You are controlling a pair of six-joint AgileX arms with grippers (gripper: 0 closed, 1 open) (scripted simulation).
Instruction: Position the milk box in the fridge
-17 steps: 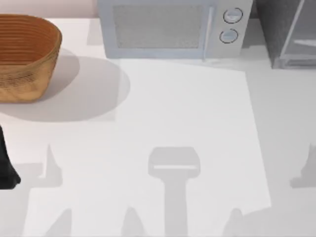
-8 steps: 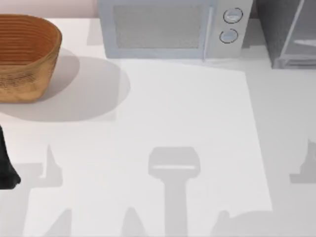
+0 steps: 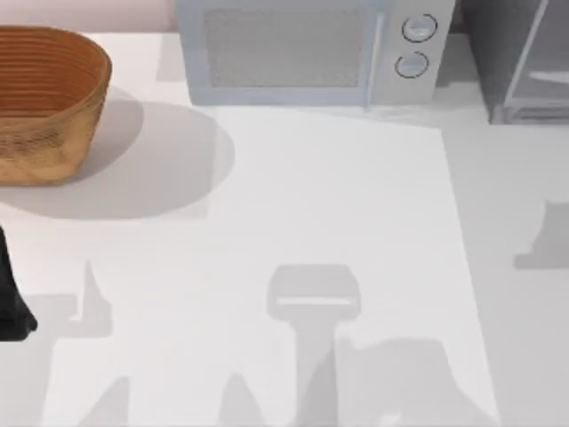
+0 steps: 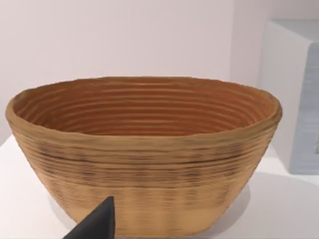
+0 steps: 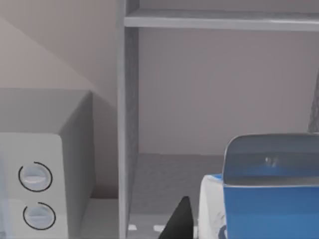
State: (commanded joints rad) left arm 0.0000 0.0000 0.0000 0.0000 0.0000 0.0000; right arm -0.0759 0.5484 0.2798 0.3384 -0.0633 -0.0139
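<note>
Since a second ago, the shadows at the right of the tabletop (image 3: 356,196) have shifted: the small one near the right edge has climbed toward the fridge (image 3: 520,58), and a broad new one has spread along the near edge. Everything else in the top view sits as before: the wicker basket (image 3: 49,102) at the far left, the microwave (image 3: 311,53) at the back, and the left arm (image 3: 11,294) parked at the left edge. From the right wrist, the milk box (image 5: 271,191) sits close in front of the camera, before the fridge's open interior, its shelf (image 5: 219,20) above; whether the right tool (image 5: 178,221) is grasping it I cannot tell. One dark fingertip of the left tool (image 4: 97,224) points at the basket; its state is unclear too.
</note>
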